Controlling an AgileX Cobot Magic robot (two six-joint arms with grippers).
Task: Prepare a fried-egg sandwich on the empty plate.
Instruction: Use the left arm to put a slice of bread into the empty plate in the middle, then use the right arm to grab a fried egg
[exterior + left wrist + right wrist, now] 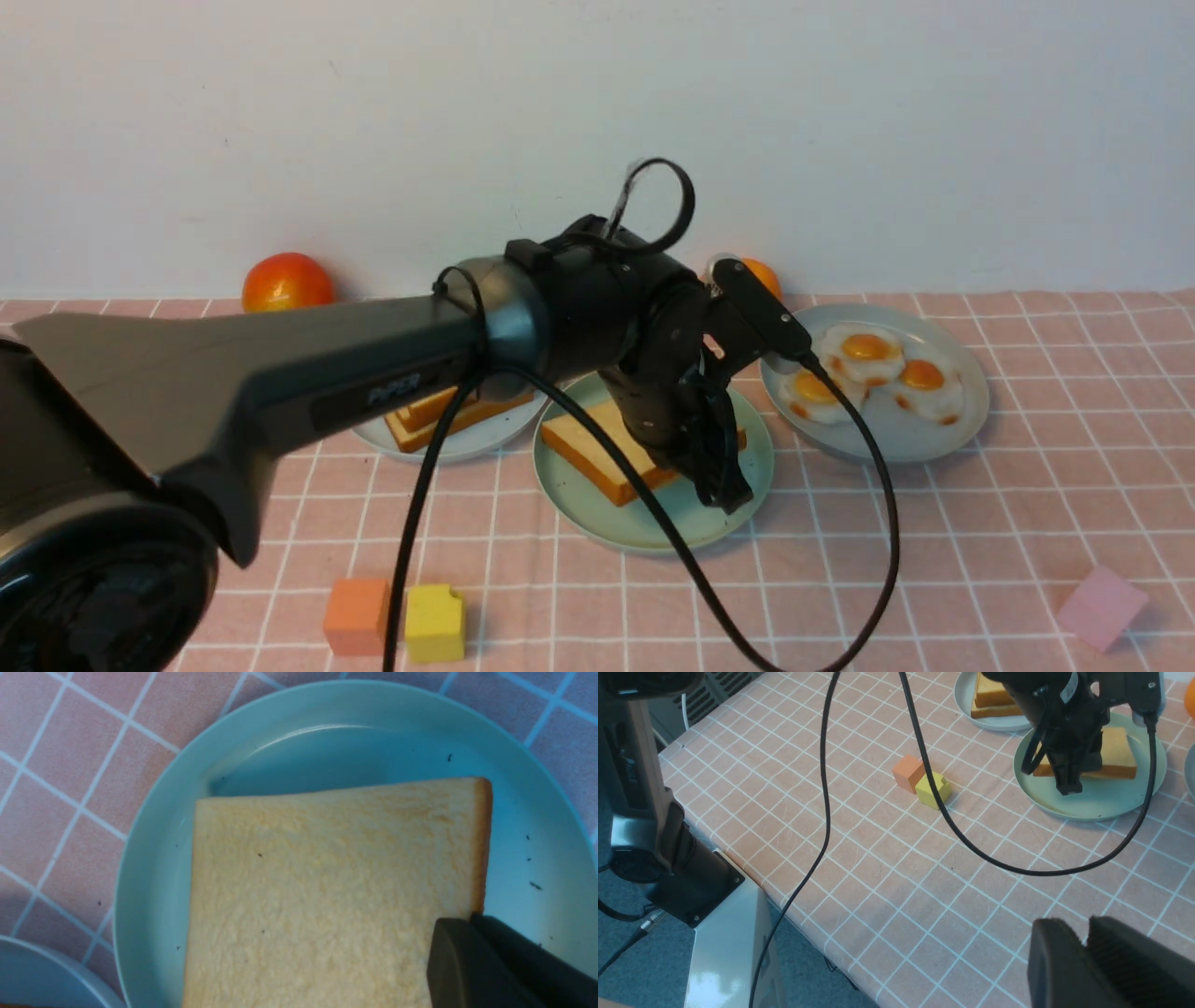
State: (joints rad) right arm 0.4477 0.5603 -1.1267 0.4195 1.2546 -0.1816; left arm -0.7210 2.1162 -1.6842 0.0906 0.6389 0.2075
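The mint-green plate (653, 534) (327, 751) (1092, 806) sits mid-table and holds one golden toast slice (597, 450) (327, 896) (1116, 746) with a bare top. No fried-egg sandwich is in view. My left gripper (728, 495) (469, 918) (1066, 788) is shut, its tips low over the plate at the toast's near corner, gripping nothing. Three fried eggs (870, 350) lie on a grey-blue plate (901, 441) to the right. My right gripper (1083, 931) hovers over bare tablecloth, jaws a narrow gap apart and empty; the front view does not show it.
A grey-blue plate (471, 450) left of the mint one carries a toast stack (439, 415) (990, 695). Oranges (288, 280) (764, 275) sit by the wall. Orange (357, 616), yellow (435, 623) and pink (1102, 607) cubes lie near the front edge. A black cable (878, 523) loops down from the left wrist.
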